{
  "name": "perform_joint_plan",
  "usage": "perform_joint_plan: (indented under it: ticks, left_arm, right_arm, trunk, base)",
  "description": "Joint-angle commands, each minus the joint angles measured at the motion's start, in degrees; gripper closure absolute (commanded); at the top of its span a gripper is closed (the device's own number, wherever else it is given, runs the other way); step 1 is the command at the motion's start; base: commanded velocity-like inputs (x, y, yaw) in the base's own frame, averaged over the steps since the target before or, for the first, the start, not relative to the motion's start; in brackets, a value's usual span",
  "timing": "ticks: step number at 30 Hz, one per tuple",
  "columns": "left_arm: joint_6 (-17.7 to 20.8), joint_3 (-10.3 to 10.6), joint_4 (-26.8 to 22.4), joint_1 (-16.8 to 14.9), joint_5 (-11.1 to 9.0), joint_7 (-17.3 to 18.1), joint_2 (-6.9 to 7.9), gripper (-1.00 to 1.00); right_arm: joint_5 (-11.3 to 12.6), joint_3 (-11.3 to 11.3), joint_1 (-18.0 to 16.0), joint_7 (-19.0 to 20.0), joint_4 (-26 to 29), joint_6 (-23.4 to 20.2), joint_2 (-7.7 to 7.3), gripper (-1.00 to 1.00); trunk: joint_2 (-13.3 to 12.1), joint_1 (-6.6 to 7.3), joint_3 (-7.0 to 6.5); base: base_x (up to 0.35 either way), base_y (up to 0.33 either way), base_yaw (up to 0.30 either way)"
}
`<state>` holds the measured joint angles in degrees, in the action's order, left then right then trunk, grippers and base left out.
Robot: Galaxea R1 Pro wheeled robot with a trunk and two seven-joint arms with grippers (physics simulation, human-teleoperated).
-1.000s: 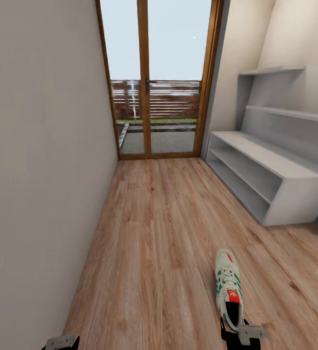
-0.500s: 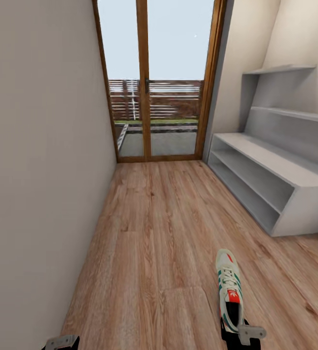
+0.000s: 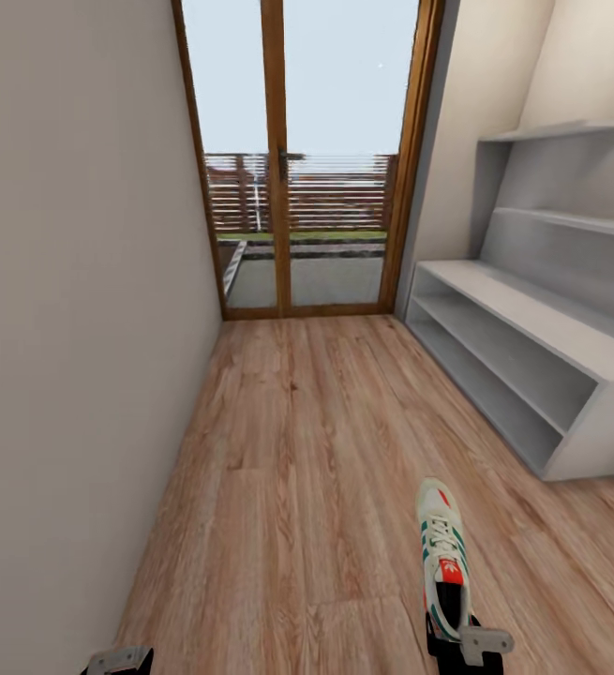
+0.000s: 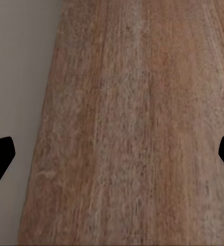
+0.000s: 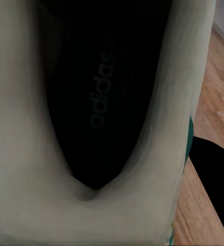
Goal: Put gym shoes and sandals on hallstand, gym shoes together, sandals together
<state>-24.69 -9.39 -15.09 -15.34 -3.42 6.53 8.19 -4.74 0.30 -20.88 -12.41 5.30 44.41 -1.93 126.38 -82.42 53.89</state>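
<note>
The right gripper (image 3: 463, 647) clamps one gym shoe (image 3: 441, 559) by its heel, toe pointing forward, the hallstand (image 3: 531, 352) ahead-right of it; the left gripper (image 4: 112, 154) gapes empty.

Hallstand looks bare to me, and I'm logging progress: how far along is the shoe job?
Nothing is placed yet: the hallstand shelves that show hold no shoes. In hand: one gym shoe, gripped at the heel by the right end effector, carried above the corridor floor. The left end effector is open. Left: racking this shoe, then the other three.

Cream gym shoe (image 3: 441, 553), green stripes; grey hallstand (image 3: 531, 328).
</note>
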Motion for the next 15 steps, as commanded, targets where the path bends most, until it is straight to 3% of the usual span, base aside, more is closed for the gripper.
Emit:
perform_joint_plan:
  ticks: [1,6,15]
  left_arm:
    - [-0.09,-0.32,0.06,-0.04,-0.36,0.59,-0.01,-1.0]
    - [-0.09,-0.32,0.06,-0.04,-0.34,0.59,-0.01,-1.0]
    - [-0.09,0.26,-0.16,-0.06,0.24,0.96,-0.09,-1.0]
  right_arm:
    - [-0.53,0.05,-0.05,-0.51,-0.03,0.06,0.0,1.0]
    - [-0.53,0.05,-0.04,-0.51,-0.03,0.06,0.0,1.0]
    - [-0.46,0.05,-0.04,-0.51,-0.03,0.06,0.13,1.0]
  trunk:
    - [0.02,-0.02,0.05]
    - [0.02,-0.02,0.05]
    - [0.02,-0.02,0.05]
  base:
    - [0.335,0.055,0.0]
    - [0.283,0.13,0.0]
    - [0.04,0.023,0.0]
